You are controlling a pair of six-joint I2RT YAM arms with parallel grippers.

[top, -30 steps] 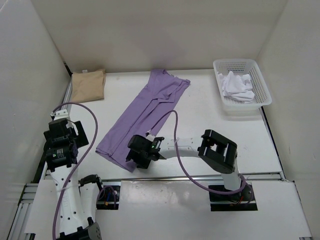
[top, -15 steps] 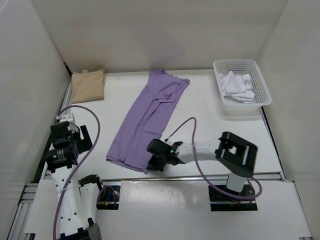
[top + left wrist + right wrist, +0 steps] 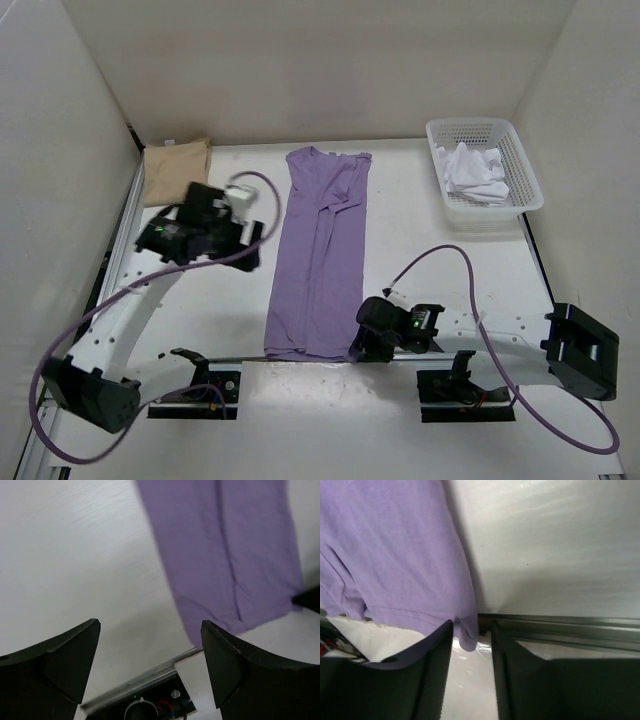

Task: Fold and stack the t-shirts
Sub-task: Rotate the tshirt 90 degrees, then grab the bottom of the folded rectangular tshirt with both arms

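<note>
**Here the lavender t-shirt (image 3: 320, 250) is laid out long, pinched by nothing**

The lavender t-shirt is spread as a long, narrow strip down the middle of the table (image 3: 430, 260). Its neck end is turned toward the far wall and its hem lies at the near edge. The left gripper (image 3: 150, 625) is held above bare table just left of the strip, its fingers spread wide with nothing between them. The right gripper (image 3: 472, 625) is set low at the shirt's near right corner. Its jaws are parted by a narrow gap, and the hem corner is seen right at that gap, drooping over the metal rail (image 3: 560, 627) along the table's edge. Whether a fingertip touches the cloth cannot be made out, but the cloth is not seen to be clamped. The tan t-shirt (image 3: 175, 172) is folded at the far left corner. The white t-shirt (image 3: 475, 172) is crumpled inside the white perforated basket (image 3: 485, 218) at the far right, well apart from the other two.
</note>
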